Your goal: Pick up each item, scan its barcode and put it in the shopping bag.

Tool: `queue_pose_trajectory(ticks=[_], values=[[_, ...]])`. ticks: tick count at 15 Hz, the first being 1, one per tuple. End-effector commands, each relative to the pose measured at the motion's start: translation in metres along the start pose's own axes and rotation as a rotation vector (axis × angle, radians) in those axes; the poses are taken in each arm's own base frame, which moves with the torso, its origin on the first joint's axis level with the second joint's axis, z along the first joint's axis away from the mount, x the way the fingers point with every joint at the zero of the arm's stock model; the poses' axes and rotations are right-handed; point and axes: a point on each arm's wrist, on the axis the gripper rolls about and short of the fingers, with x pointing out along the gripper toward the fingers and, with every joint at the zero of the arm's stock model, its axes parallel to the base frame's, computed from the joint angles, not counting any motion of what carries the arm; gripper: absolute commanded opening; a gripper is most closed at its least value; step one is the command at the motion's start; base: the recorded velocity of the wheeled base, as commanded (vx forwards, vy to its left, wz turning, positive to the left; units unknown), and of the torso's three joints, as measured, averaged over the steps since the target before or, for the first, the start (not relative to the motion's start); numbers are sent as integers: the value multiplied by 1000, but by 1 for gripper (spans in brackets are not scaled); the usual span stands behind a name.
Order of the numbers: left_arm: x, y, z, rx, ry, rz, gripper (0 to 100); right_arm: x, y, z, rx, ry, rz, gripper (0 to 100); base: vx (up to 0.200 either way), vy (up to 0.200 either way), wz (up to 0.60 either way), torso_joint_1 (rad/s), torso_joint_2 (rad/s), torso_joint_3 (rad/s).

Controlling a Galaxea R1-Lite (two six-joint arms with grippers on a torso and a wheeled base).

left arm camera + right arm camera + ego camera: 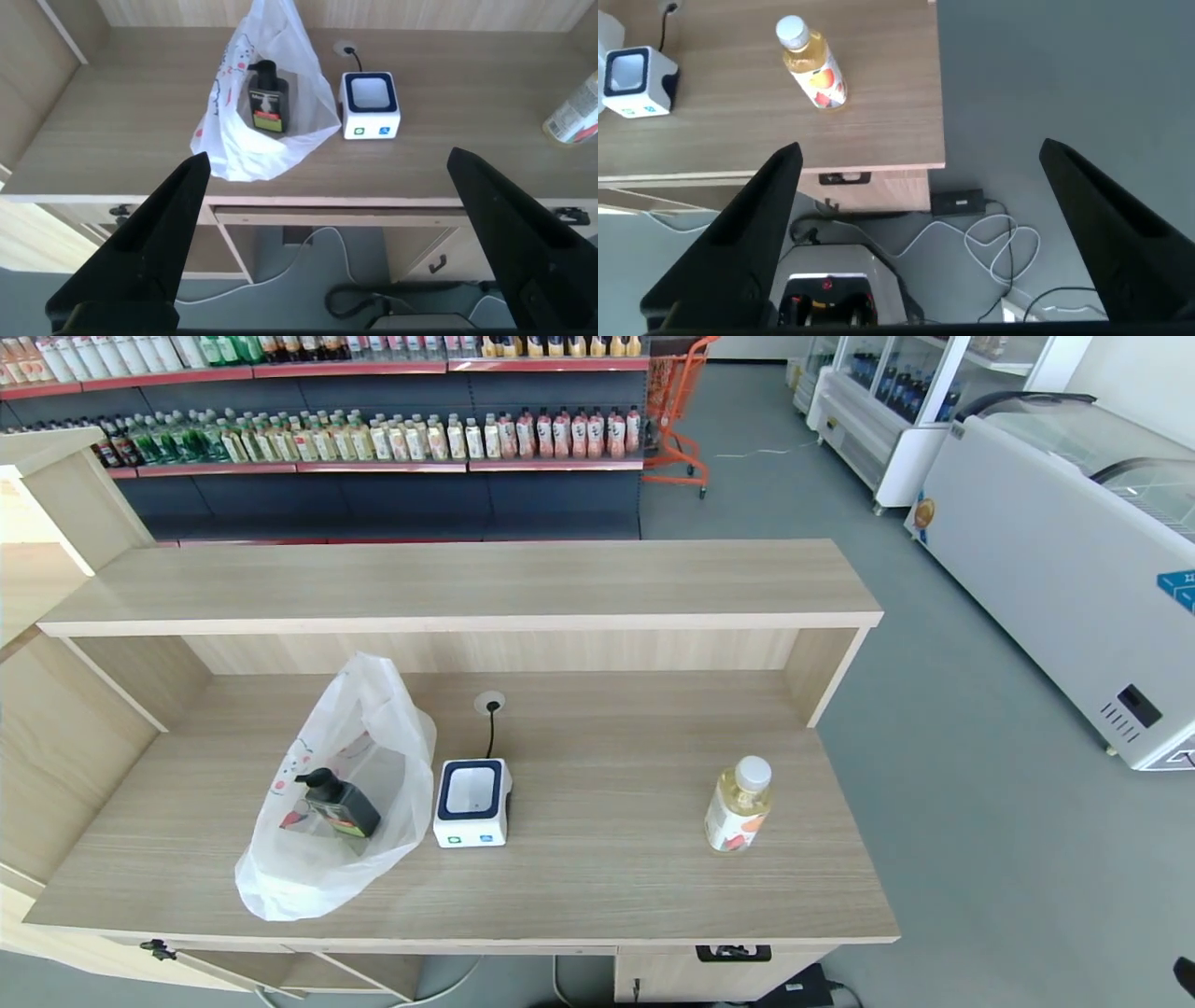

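The left fingers (149, 252) are spread wide with nothing between them, and hang off the desk's front edge, on the side where the bag and the scanner are. The right fingers (738, 243) are parted just as wide and hold nothing. They hang off the front edge near the desk's right end, with grey floor under them. On the desk (607, 877) the juice bottle (738, 807) stands upright on the right part, well apart from everything else; it has pale yellow drink inside, a white cap and a label with red fruit. Toward the middle sits the scanner (473, 801), a small white box with a dark-framed window on top. Its black cable (491, 733) runs back to a round hole in the desktop. Close against the scanner's left side lies the shopping bag (373, 728), thin white plastic with its mouth gaping toward the front; whether it touches the scanner cannot be told. Inside the bag a dark pump bottle (341, 803) stands upright. Behind the desk's raised back ledge run store shelves (373, 439) lined with drink bottles. An orange cart (677, 420) stands at their end, and a white chest freezer (1046, 569) is off to the right.
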Motion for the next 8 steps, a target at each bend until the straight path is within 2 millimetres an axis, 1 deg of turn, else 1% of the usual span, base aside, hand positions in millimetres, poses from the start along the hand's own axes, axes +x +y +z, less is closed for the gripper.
queue_pose_trajectory(ticks=[1, 2, 3, 4, 5, 6, 8], values=[[0, 0, 0, 0, -1, 1, 100, 149, 6, 46, 20, 442, 28, 100, 0, 0, 0, 0, 0, 0], [0, 0, 0, 0, -1, 1, 100, 164, 11, 41, 9, 458, 45, 100, 0, 0, 0, 0, 0, 0], [0, 0, 0, 0, -1, 1, 100, 197, 20, 27, -8, 500, 68, 100, 0, 0, 0, 0, 0, 0], [0, 0, 0, 0, -1, 1, 100, 206, 27, 16, -19, 553, 92, 100, 0, 0, 0, 0, 0, 0], [0, 0, 0, 0, -1, 1, 100, 211, 34, 2, -14, 616, 109, 100, 0, 0, 0, 0, 0, 0], [0, 0, 0, 0, -1, 1, 100, 216, 41, -8, -10, 644, 127, 100, 0, 0, 0, 0, 0, 0], [0, 0, 0, 0, -1, 1, 100, 234, 53, -25, -27, 633, 163, 100, 0, 0, 0, 0, 0, 0]])
